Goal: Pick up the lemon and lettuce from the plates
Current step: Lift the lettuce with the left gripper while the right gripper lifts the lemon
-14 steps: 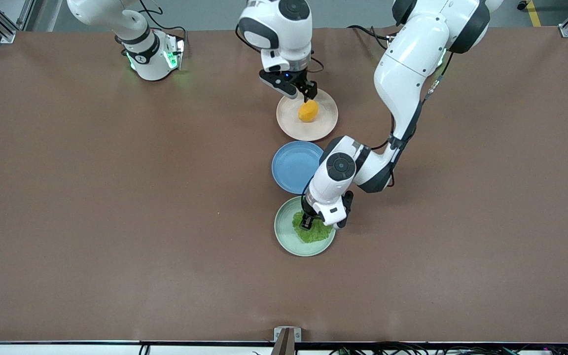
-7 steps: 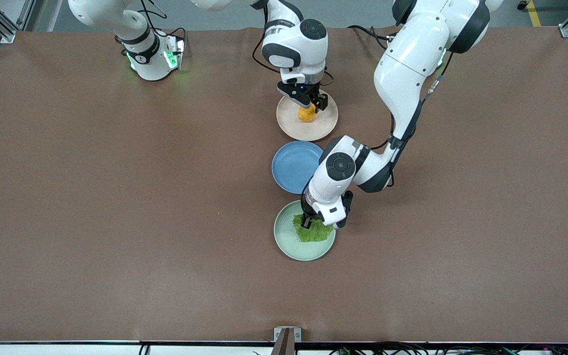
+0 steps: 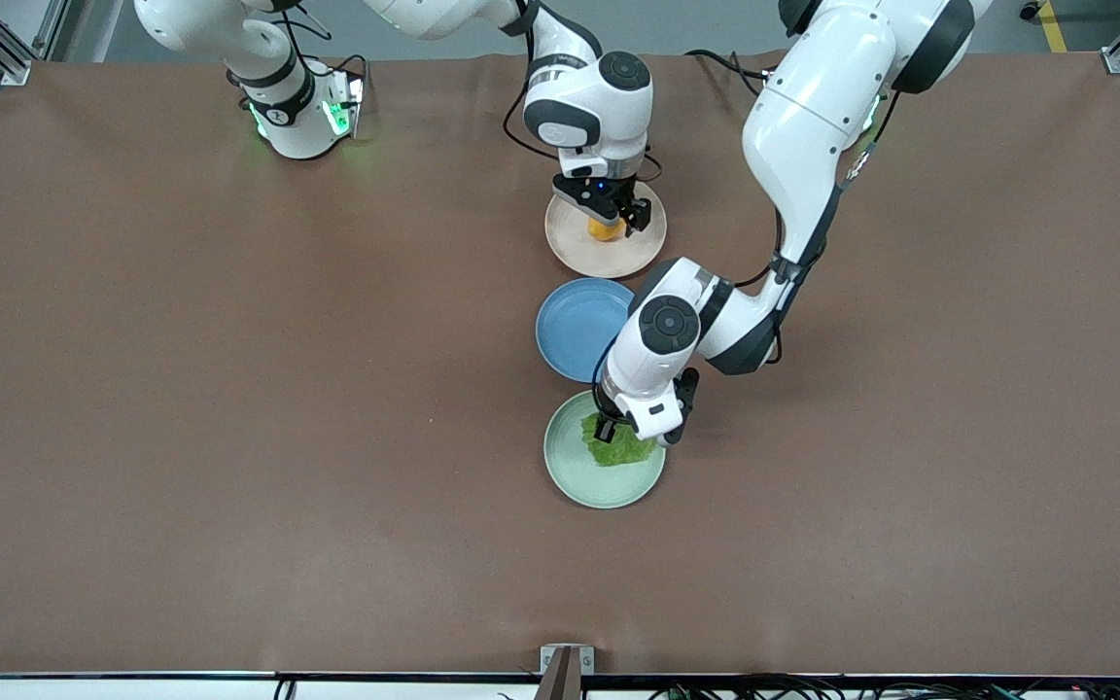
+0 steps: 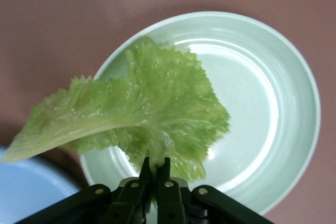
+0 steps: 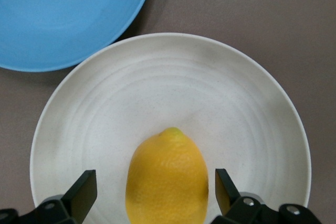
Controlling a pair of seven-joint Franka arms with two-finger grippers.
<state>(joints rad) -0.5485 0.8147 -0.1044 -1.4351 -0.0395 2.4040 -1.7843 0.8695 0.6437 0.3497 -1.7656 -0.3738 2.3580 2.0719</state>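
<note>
Lower than a second ago, the right hand (image 3: 613,217) now brackets the lemon (image 3: 604,230) on the beige-cream plate (image 3: 606,255); its fingers (image 5: 83,193) stand wide apart, one on each side of the fruit, not touching it; the lemon lies at about the plate's centre in the front view; meanwhile the left hand (image 3: 626,428) has risen slightly over the mint green plate (image 3: 605,481) with the lettuce (image 4: 142,114) pinched at its frilly edge, the leaf hanging clear of the plate; the blue plate (image 3: 579,329) sits on the desk (image 3: 229,389) between the two.
</note>
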